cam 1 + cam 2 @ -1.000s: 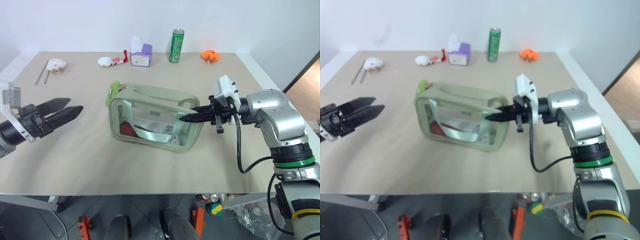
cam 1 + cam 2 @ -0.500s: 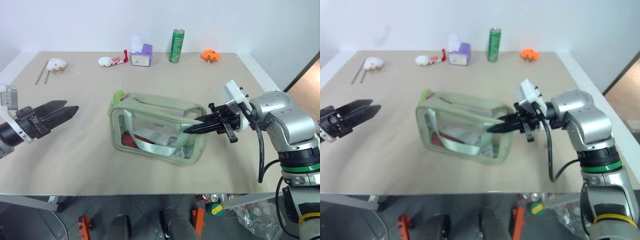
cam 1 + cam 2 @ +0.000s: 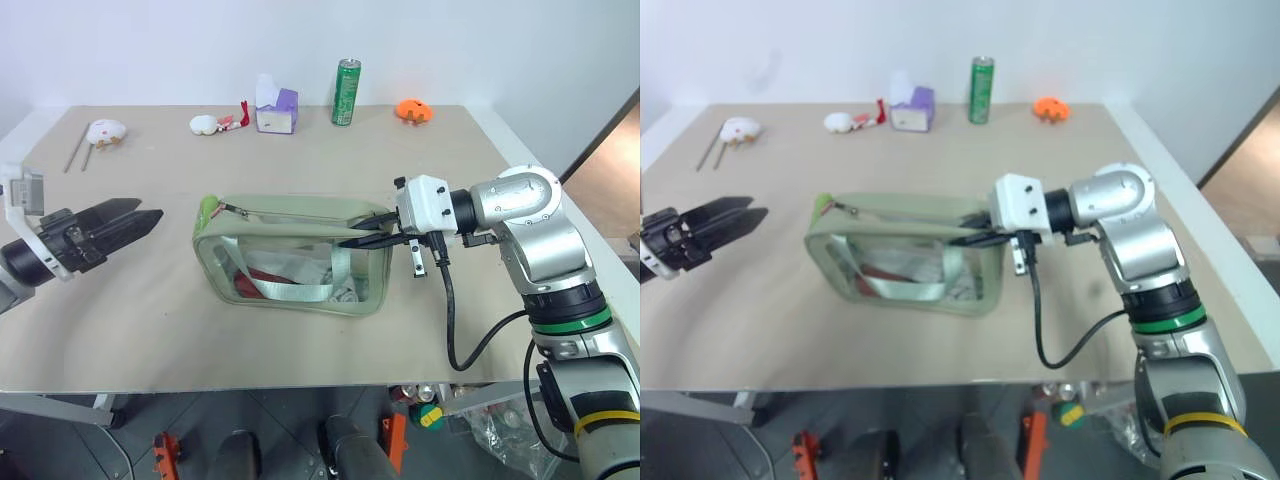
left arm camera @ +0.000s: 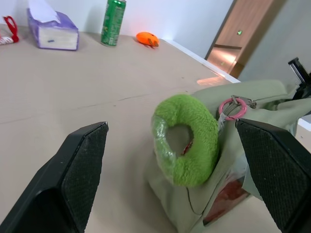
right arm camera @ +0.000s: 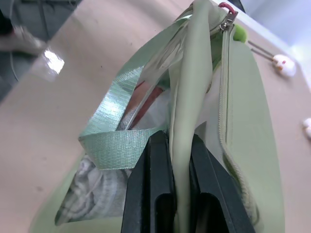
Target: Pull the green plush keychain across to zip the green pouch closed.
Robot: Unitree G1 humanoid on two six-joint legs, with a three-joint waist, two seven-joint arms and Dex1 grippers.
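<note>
The green pouch (image 3: pixel 290 265) stands upright mid-table, zipper on top, with a pale strap and red and white items behind its clear window. The green plush keychain (image 3: pixel 207 208) hangs at the pouch's left end; the left wrist view shows the keychain (image 4: pixel 187 141) clipped to the zipper by a pink ring (image 4: pixel 230 108). My left gripper (image 3: pixel 148 210) is open, level, a short way left of the keychain and not touching it. My right gripper (image 3: pixel 350 240) is shut on the pouch's top edge at its right end, the fabric pinched between its fingers (image 5: pixel 158 160).
Along the far edge stand a tall green can (image 3: pixel 346 92), a purple tissue box (image 3: pixel 276 108), an orange object (image 3: pixel 415 110) and small white toys (image 3: pixel 208 123). Another white toy (image 3: pixel 106 130) and thin sticks (image 3: pixel 78 147) lie far left.
My right gripper has rolled and shifted a little left, still gripping the pouch's end; the pouch has swung from tilted to square and upright. My left gripper has stayed put, open.
</note>
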